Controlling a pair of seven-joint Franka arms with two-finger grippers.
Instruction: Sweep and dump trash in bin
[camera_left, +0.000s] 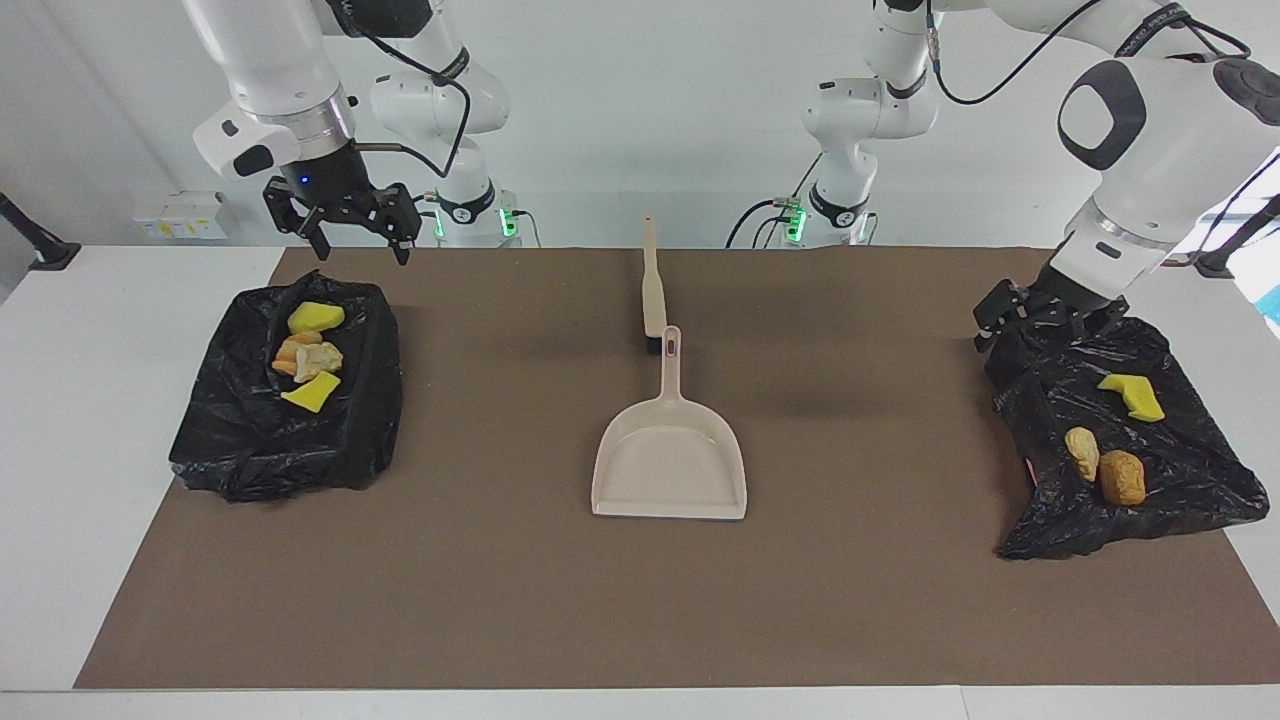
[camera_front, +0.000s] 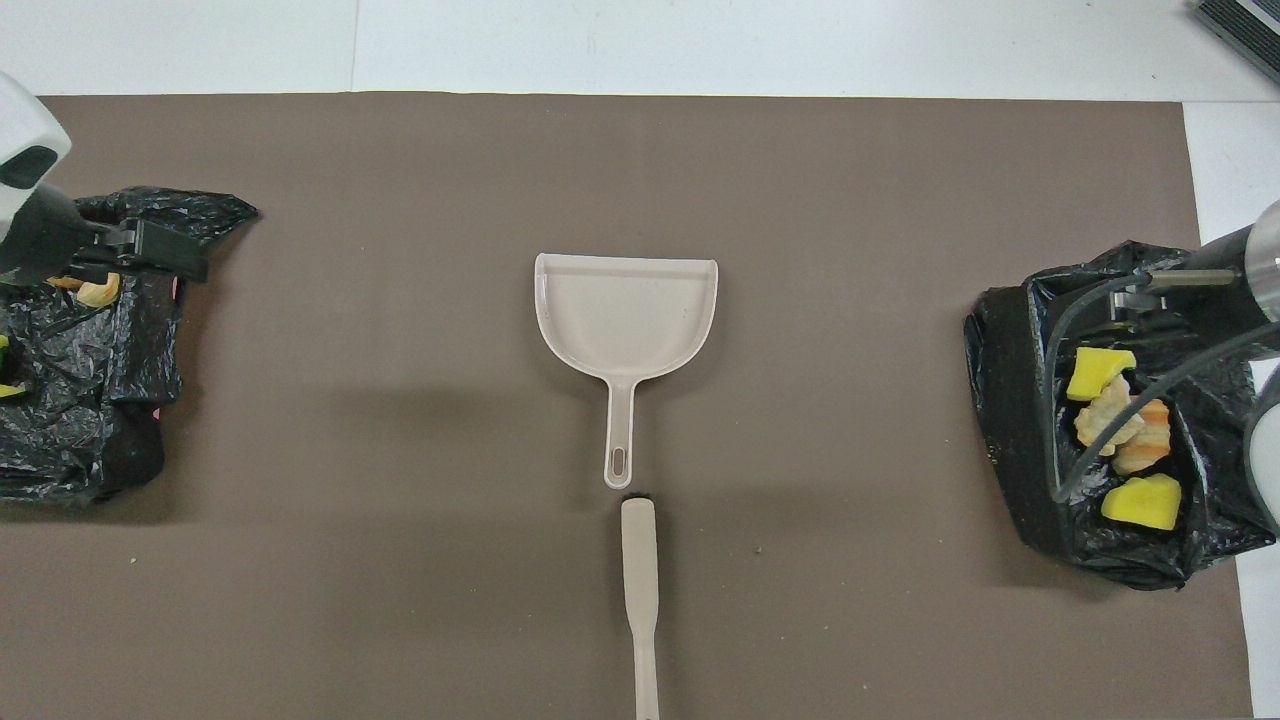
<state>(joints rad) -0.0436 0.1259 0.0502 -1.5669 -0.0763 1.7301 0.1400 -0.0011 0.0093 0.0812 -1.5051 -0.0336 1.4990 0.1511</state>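
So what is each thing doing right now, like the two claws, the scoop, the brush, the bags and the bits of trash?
Left gripper: open, empty, over the edge of one bag.
Right gripper: open, empty, up above the other bag.
Dustpan: flat on the mat, empty.
Brush: lying flat, end to end with the dustpan's handle.
Bag at the left arm's end: three scraps on it.
Bag at the right arm's end: four scraps in it.

Overhead inventory:
- Brown mat (camera_front: 400, 400) on white table (camera_front: 700, 45).
- Beige dustpan (camera_front: 626, 315), frame centre, handle pointing down.
- Beige brush (camera_front: 639, 590) just below it.
- Black bag (camera_front: 1010, 400), right edge, holding four pieces of trash (camera_front: 1120, 425).
- Second black bag (camera_front: 90, 420), left edge; left gripper (camera_front: 160, 262) over it, open.
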